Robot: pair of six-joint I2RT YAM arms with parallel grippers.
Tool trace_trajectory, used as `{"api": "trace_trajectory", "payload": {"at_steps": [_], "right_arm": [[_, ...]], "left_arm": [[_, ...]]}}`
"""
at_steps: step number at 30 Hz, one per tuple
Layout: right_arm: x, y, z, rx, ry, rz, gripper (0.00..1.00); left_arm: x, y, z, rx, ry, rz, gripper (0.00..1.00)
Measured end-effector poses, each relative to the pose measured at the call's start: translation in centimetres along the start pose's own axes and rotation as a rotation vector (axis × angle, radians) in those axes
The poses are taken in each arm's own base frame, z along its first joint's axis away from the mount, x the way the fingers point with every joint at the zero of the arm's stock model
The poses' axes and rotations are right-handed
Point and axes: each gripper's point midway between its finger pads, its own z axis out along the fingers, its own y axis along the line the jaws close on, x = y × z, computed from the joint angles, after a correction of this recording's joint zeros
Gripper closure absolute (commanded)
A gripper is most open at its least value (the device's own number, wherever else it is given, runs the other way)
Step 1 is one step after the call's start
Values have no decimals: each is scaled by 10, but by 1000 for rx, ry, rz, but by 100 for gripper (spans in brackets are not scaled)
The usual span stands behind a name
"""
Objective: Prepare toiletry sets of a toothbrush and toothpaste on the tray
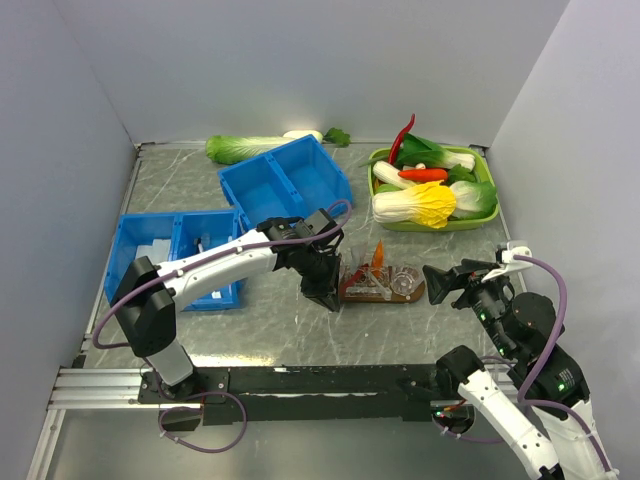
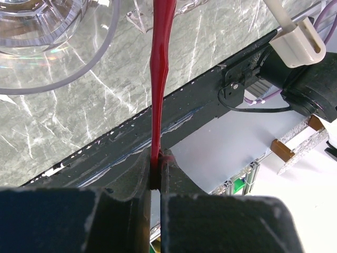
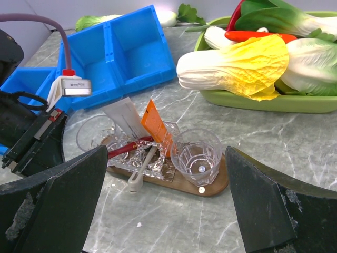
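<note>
The brown tray [image 3: 210, 187] holds three clear cups. The right cup [image 3: 197, 156] is empty. The middle cup [image 3: 150, 158] holds a white tube, an orange tube [image 3: 156, 124] and a beige brush [image 3: 140, 171] whose end sticks out in the air over the tray's front edge. My left gripper [image 2: 156, 176] is shut on the handle of the red brush [image 2: 160, 79], whose far end reaches in at the left cup [image 3: 88, 135] and middle cup. In the top view it [image 1: 325, 290] is at the tray's [image 1: 415, 294] left end. My right gripper [image 3: 163, 211] is open and empty, short of the tray's near side.
Two blue bins [image 1: 285, 180] [image 1: 175, 255] stand at the back and the left. A green tray [image 1: 435, 190] of toy vegetables is at the back right. A cabbage [image 1: 245, 147] lies by the far wall.
</note>
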Motion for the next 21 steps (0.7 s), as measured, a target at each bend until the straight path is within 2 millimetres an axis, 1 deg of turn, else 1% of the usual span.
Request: {"api": "trace_trajectory", "payload": {"at_steps": [3, 9, 10, 12, 13, 17, 21], "right_arm": [[0, 0, 0, 0, -1, -1, 0], [2, -1, 0, 1, 3, -2, 0], [3, -1, 1, 1, 4, -3, 0], [4, -1, 1, 2, 6, -3, 0], [4, -1, 1, 2, 6, -3, 1], [4, -1, 1, 2, 7, -3, 0], [4, -1, 1, 2, 6, -4, 0]], "left_arm": [[-1, -1, 0, 1, 0, 0, 92], [-3, 0, 4, -5, 3, -3, 78], [-3, 0, 4, -8, 3, -4, 73], [-5, 1, 5, -14, 1, -5, 70], [-5, 1, 5, -16, 0, -4, 66], [-8, 1, 4, -23, -10, -6, 59], [-10, 0, 2, -26, -17, -5, 54]]}}
